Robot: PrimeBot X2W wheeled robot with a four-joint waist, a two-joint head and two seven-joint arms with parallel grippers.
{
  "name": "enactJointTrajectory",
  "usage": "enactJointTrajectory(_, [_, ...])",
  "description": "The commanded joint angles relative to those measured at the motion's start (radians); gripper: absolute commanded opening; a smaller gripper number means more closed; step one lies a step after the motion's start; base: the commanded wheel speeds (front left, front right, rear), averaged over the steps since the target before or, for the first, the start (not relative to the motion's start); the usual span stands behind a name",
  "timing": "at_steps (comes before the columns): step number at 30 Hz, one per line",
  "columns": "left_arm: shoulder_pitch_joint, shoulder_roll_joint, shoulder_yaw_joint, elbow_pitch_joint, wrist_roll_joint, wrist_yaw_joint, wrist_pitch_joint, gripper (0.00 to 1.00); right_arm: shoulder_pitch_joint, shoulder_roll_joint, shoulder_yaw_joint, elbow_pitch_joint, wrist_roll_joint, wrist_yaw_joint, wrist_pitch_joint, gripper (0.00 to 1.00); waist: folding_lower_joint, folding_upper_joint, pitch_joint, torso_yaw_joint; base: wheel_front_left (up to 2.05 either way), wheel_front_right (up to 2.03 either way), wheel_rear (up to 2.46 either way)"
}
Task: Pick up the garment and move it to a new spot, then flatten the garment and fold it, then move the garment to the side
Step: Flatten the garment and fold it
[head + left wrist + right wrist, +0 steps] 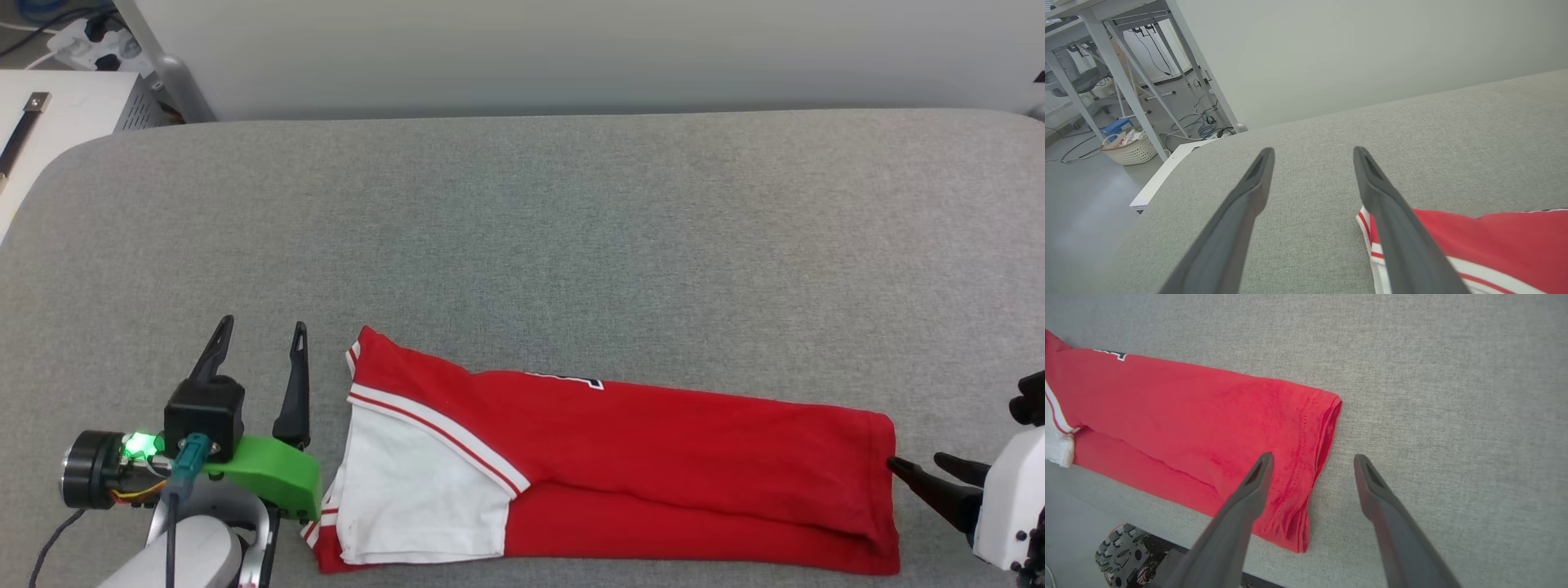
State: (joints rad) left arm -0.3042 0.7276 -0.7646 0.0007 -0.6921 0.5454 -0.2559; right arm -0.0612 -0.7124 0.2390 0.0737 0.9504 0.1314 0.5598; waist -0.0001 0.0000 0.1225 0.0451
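While the left wrist view shows a basket (1131, 151) at nine o'clock, the left end effector (262, 324) and right end effector (915, 461), both spread, flank the garment (653, 441).

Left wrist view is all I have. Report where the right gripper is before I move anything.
Observer: The right gripper sits open at the garment's hem end, opposite your sleeve end.
Operator: Give me its finger placement.
Observer: In the right wrist view one finger is over the red fabric, the other over bare grey surface; the hem edge lies between them.
Operator: Describe the garment's shape.
Observer: A long narrow strip folded lengthwise, white sleeve on top at the left end.
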Motion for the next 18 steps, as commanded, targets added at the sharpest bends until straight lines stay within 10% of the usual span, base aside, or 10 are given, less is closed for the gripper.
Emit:
enactJointTrajectory(1, [0.045,-0.028,0.041,-0.011,0.047,0.010,-0.006,1.00,0.008,0.017,0.002,0.011,0.013,-0.001,0.006,1.00,0.0001,0.0000,0.014,0.014,0.00,0.00,0.00])
enactJointTrajectory(18, [0.283,-0.356,0.497,-0.014,0.423,-0.159,-0.006,1.00,-0.057,0.081,0.114,0.150,0.051,-0.001,-0.004,1.00,0.0001,0.0000,0.080,0.076,0.00,0.00,0.00])
